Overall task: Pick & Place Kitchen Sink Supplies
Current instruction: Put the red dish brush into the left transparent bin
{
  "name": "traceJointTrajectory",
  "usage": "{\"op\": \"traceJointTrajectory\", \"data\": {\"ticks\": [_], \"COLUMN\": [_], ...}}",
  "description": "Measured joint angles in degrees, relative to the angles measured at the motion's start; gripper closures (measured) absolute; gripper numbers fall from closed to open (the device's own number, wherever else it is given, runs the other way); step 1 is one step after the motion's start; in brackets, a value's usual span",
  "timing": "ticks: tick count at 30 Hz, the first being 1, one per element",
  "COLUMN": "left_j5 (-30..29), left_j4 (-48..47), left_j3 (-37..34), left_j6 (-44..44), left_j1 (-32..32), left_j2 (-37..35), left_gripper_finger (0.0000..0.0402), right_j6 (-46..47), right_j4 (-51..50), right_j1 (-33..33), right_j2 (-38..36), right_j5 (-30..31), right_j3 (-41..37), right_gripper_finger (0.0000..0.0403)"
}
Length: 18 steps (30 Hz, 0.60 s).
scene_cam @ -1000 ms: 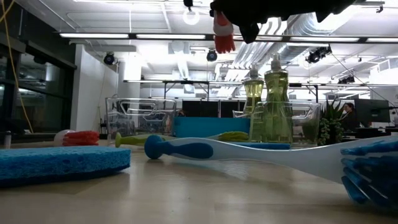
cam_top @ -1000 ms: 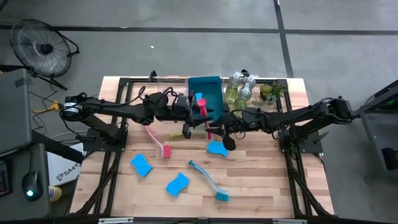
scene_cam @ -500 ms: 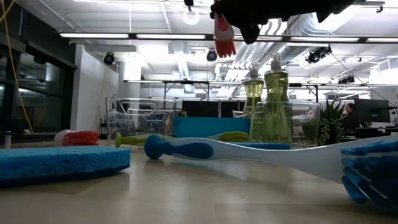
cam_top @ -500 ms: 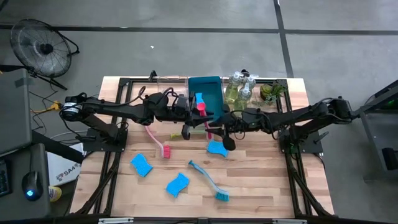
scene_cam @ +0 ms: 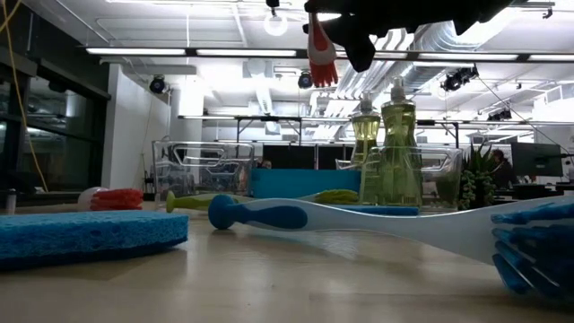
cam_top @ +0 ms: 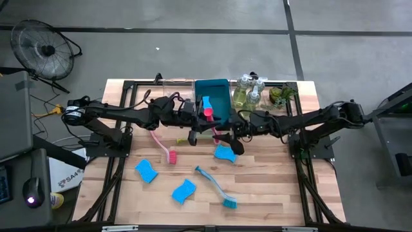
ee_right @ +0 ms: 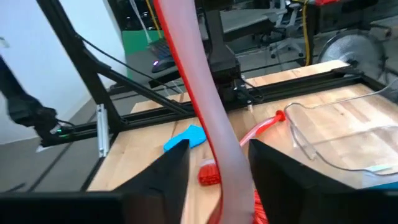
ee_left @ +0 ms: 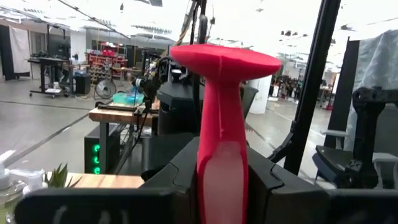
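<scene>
Blue bin (cam_top: 215, 96) under gripper-held red brush (cam_top: 209, 111)

Cut off at the lower edge of the left wrist view: the red brush (ee_left: 221, 124), clamped in the left hand (ee_left: 222, 171), bristle end out of sight. Same brush in the right wrist view, running out past two edges between the parted fingers of the right hand (ee_right: 217, 165), itself blurred. In the low view, cropped by the top edge: the right arm. Cropped there too: the sponge (scene_cam: 81, 235) at the left edge, the teal brush (scene_cam: 529, 247) at the right, bristles blurred. From above, small but countable: the pump bottles (cam_top: 248, 92).
</scene>
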Motion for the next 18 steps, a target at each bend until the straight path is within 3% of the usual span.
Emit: {"op": "traceJointTrajectory", "data": {"ticks": [8, 18], "left_j5": [0.53, 8.96], "left_j4": [-2.21, -6.10], "left_j3": [0.00, 0.00], "left_j6": [0.42, -0.16], "left_j1": [1.70, 9.30], "left_j2": [0.00, -0.04], "left_gripper_finger": [0.0339, 0.0333], "right_j6": [1.61, 0.12], "right_j4": [-0.59, -10.63], "right_j1": [-2.48, -3.68], "right_j2": [-2.49, -10.09], "right_j5": [-2.77, 3.80], "right_j3": [0.00, -0.02], "right_gripper_finger": [0.0142, 0.0134]}}
